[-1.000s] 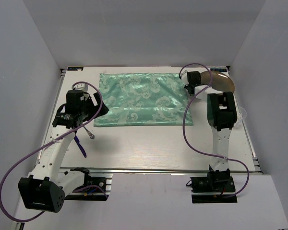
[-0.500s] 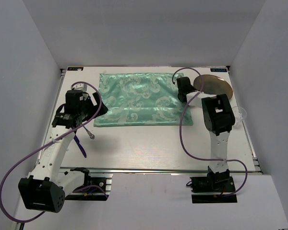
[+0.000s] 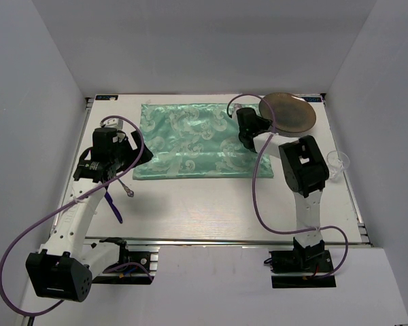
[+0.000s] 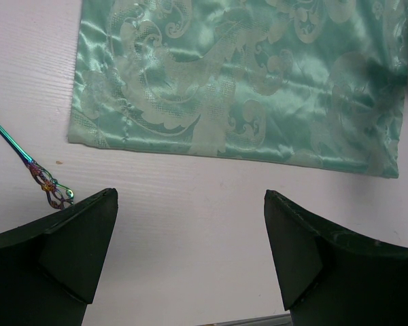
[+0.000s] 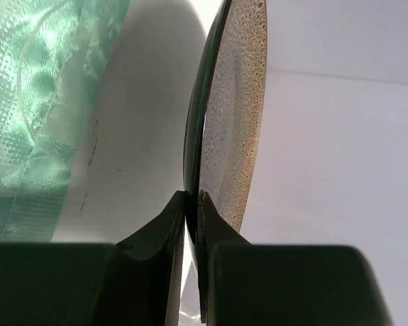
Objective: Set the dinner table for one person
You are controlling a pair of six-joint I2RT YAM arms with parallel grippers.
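A brown speckled plate hangs above the back right of the white dinner table, beside the right edge of the green patterned cloth. My right gripper is shut on the plate's left rim. In the right wrist view the plate is seen edge-on, its rim pinched between the fingers of the gripper. My left gripper is open over bare table just off the cloth's near left corner, holding nothing.
An iridescent utensil with an ornate handle end lies near the left gripper, and a dark blue one lies beside it. A clear glass stands at the right edge, to the right of the right arm.
The right gripper has tightened on the plate, lifted it off the back right corner and carried it left towards the cloth. The left arm has stayed still.
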